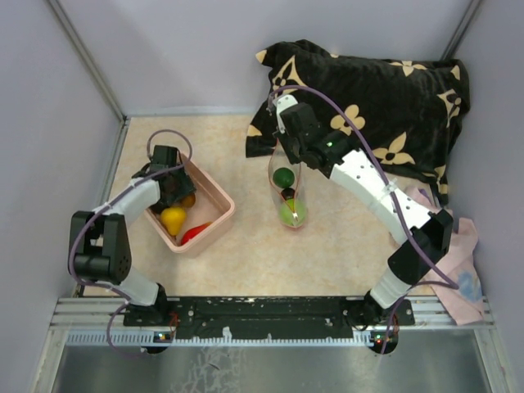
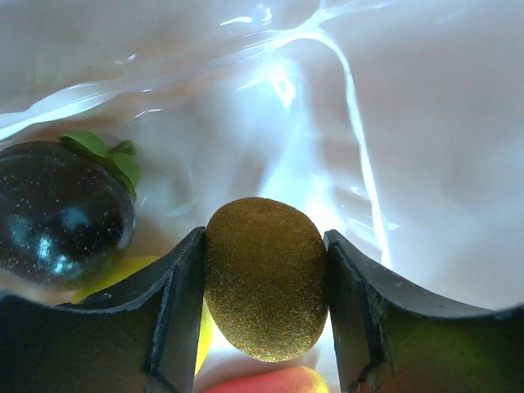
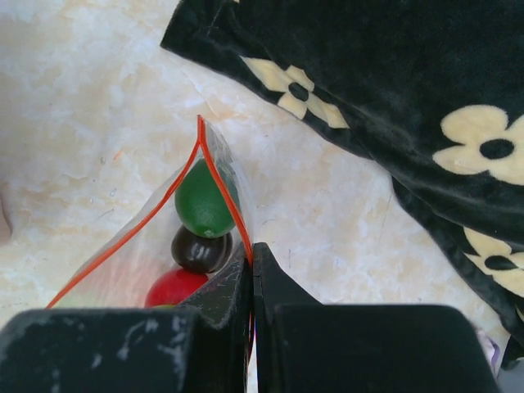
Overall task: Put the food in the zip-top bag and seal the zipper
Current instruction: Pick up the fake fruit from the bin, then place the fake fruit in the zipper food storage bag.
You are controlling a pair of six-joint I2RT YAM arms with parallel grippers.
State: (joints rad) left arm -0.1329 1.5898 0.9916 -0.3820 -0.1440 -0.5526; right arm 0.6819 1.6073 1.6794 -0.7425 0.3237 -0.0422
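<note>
Zip-top bag (image 1: pixel 275 184) mid-table, just beside floral cloth (image 1: pixel 368 90), four toy fruits (image 3: pixel 201 201) inside, right gripper (image 3: pixel 252 258) clamped tight on its zipper (image 3: pixel 219 184), mouth gaping, left gripper (image 2: pixel 264 241) pinching one brown kiwi (image 2: pixel 266 282) inside pink bin (image 1: pixel 219 214), at least three more beside it.

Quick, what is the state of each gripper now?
Left gripper: closed, holding a brown fruit.
Right gripper: closed, pinching the zip-top bag at its mouth edge.

Bin (image 1: pixel 217 190) left of bag (image 3: pixel 123 254) (food (image 3: pixel 202 201) inside).
</note>
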